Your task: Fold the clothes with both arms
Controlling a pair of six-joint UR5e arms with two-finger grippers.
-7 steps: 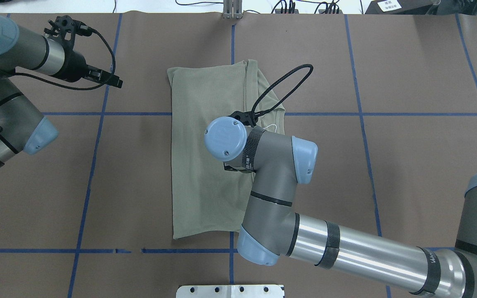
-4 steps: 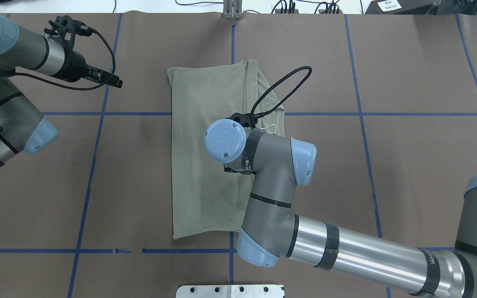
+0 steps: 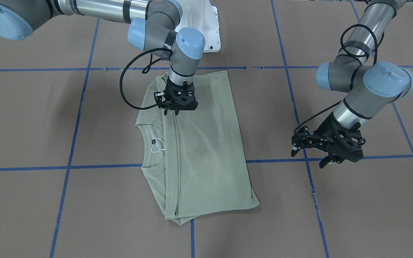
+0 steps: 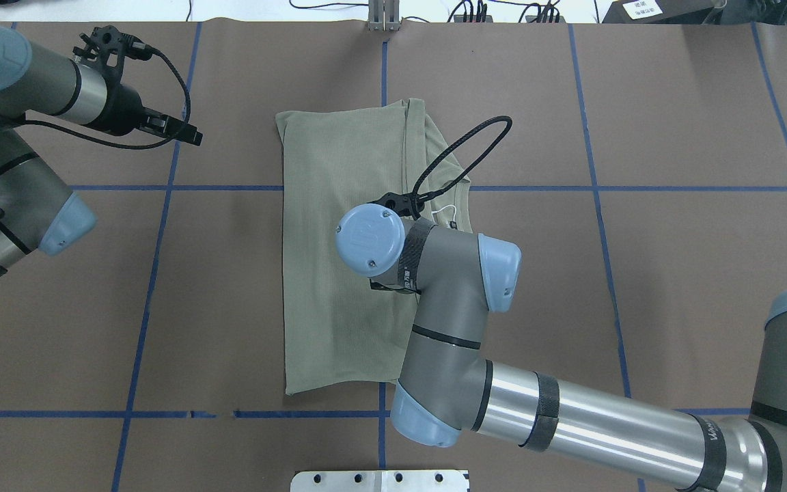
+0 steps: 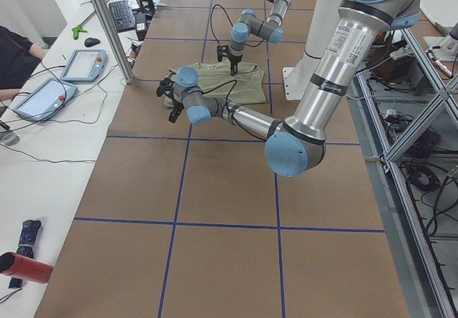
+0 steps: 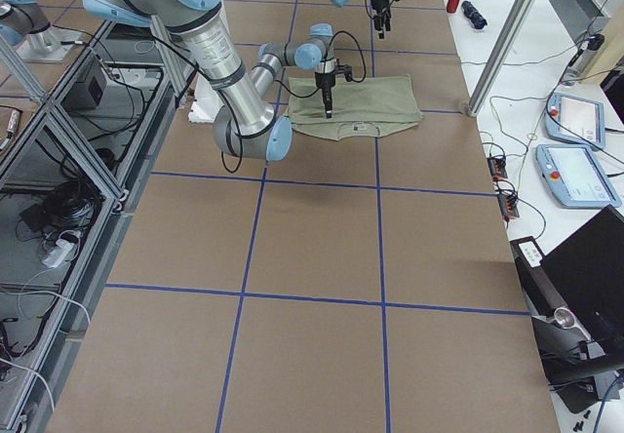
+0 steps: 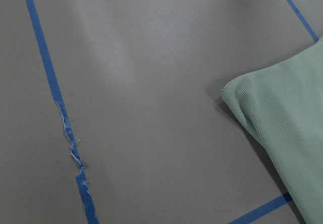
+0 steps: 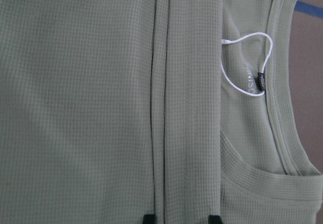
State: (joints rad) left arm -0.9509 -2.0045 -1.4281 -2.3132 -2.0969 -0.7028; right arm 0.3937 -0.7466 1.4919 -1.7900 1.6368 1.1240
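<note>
The brown-papered worktop [image 4: 673,102], gridded with blue tape, carries the green shirt [image 4: 339,171] at the centre of the overhead view. The shirt is already folded lengthwise into a long panel, with its neckline showing past the fold on the right.

The right arm [image 4: 571,424] enters from the lower right of the overhead view and bends over the middle of the shirt. The left arm [image 4: 24,82] sits in the upper left, well apart from the cloth.

The right gripper [image 3: 171,112] points down over the stacked fold edges. Its wrist view shows the jaws spread, one tip on each side of the doubled seam. The left gripper [image 3: 327,163] hangs above bare paper at the right of the front view, and its jaws stand wide open.

The black neck label [image 3: 153,142] and the white string loop [image 8: 271,46] lie just beside the fold.

Judging from this:
- Jaws closing here could pinch only the top layer, and that would peel the fold open.
- They could also bite too deep and drag every layer along.
- A one-sided pull, with the other gripper so far off, would likely skew the panel.
- The string loop could snag on a fingertip.
</note>
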